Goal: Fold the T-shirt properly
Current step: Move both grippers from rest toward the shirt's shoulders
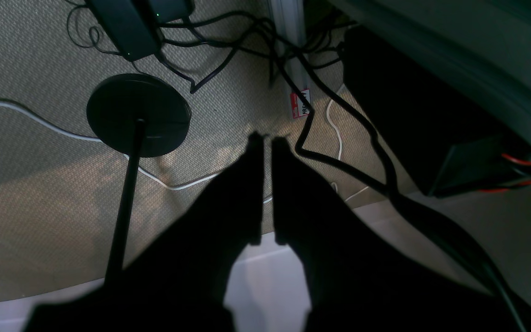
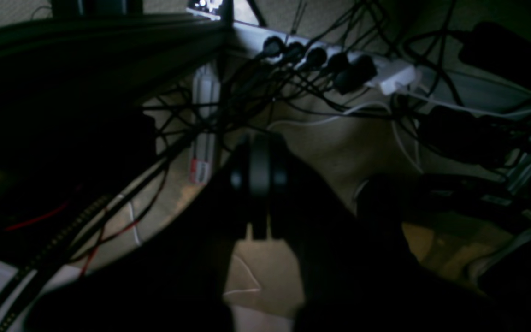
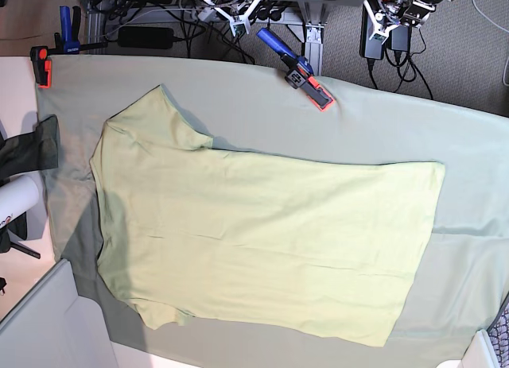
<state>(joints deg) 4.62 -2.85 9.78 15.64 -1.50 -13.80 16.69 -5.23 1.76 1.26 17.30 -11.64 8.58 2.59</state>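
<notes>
The pale yellow-green short-sleeved cotton T-shirt (image 3: 262,241) lies spread flat on the grey-green cloth (image 3: 382,129) covering the worktop. The left gripper (image 1: 268,137) hangs over carpeted floor (image 1: 39,207), fingers nearly together and holding nothing. The right gripper (image 2: 258,177), pressed together and empty, hangs above tangled black cables (image 2: 293,78).

Legible text: 1 item only. A small red-and-white tag (image 1: 300,103) fixed low on the pale upright post (image 1: 288,27), left wrist view, carries dark letters beginning "FR"; the remainder is hidden behind a black cable (image 1: 339,161). A similar red-and-white tag (image 2: 199,171) in the right wrist view is too blurred to read.
</notes>
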